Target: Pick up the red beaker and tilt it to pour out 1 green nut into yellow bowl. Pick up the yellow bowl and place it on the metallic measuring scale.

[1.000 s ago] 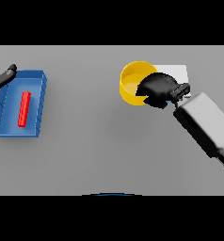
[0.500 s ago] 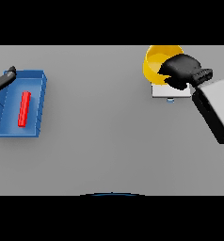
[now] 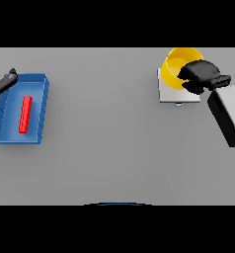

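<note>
Nearest to us the grey surface [image 3: 104,148] lies bare, so we start at its left side, where a blue tray [image 3: 40,101] holds a red beaker [image 3: 25,114] lying flat along the tray's length; we see no green nut anywhere. Our left hand [image 3: 3,82] shows just beyond the tray's far left corner, and we cannot tell how its fingers are set. Farther off on the right, our right hand [image 3: 201,76] has its fingers curled over the near right rim of the yellow bowl [image 3: 176,66], holding it above the far edge of the metallic measuring scale [image 3: 174,93], a pale square plate with a small knob at its near edge. We judge the task to be in its last step: the bowl is grasped and brought to the scale but looks not yet settled, sitting partly past the plate's far edge. Lowering, centring and letting go seem to be what is left. The bowl looks round, bright yellow, open upward, and its visible inside seems empty.
</note>
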### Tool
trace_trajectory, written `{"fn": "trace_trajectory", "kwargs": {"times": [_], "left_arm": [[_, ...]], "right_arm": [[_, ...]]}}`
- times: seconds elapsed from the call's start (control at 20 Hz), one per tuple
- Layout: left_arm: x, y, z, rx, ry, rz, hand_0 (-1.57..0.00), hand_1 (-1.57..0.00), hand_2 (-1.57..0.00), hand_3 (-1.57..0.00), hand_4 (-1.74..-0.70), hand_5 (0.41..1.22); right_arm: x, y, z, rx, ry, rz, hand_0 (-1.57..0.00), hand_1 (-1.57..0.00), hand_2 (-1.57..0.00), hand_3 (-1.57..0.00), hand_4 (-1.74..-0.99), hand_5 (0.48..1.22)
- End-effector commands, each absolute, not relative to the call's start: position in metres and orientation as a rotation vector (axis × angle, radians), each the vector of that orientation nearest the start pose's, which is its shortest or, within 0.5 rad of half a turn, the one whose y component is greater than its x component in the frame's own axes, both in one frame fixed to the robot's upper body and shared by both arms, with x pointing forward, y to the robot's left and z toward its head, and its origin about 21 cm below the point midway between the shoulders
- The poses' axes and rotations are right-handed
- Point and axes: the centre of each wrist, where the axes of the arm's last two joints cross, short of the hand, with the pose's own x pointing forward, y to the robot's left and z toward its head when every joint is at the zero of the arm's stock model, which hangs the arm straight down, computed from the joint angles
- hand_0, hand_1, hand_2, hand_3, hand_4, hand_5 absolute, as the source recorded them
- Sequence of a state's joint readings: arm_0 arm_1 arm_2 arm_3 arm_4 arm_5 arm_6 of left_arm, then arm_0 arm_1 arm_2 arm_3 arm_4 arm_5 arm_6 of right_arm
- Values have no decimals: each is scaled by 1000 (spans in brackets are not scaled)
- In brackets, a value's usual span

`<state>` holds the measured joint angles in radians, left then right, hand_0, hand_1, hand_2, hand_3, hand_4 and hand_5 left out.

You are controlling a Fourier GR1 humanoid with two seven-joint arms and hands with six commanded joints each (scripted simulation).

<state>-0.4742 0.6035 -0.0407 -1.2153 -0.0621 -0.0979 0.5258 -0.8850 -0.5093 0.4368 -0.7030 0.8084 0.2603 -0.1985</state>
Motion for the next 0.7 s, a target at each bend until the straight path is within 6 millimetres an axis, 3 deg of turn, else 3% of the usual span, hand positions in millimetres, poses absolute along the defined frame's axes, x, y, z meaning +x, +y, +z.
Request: {"fn": "trace_trajectory", "kwargs": {"times": [0.0,0.35,0.45,0.5,0.55,0.65], "left_arm": [[356,346,115,563,-1085,-430,1,1,1,1,-859,807],[352,347,114,565,-1098,-431,1,1,1,1,-844,783],[353,343,117,561,-1088,-442,1,1,1,1,-838,779],[354,344,115,560,-1082,-441,1,1,1,1,-836,775],[354,344,115,555,-1087,-439,1,1,1,1,-837,773],[353,345,116,559,-1094,-435,1,1,1,1,-834,771]], "right_arm": [[432,-263,94,-744,-1129,1650,-1571,-1571,-1390,-1361,-1741,1221],[435,-262,84,-707,-1098,1651,-1571,-1571,-1374,-1448,-1741,1221],[436,-264,84,-713,-1093,1641,-1565,-1496,-1437,-1249,-1741,1221],[437,-261,82,-717,-1080,1640,-1558,-1428,-1343,-1110,-1682,1221],[437,-262,82,-710,-1081,1635,-1471,-1285,-1178,-959,-1632,1145],[436,-264,82,-682,-1075,1597,-1147,-958,-848,-688,-1559,1014]]}}
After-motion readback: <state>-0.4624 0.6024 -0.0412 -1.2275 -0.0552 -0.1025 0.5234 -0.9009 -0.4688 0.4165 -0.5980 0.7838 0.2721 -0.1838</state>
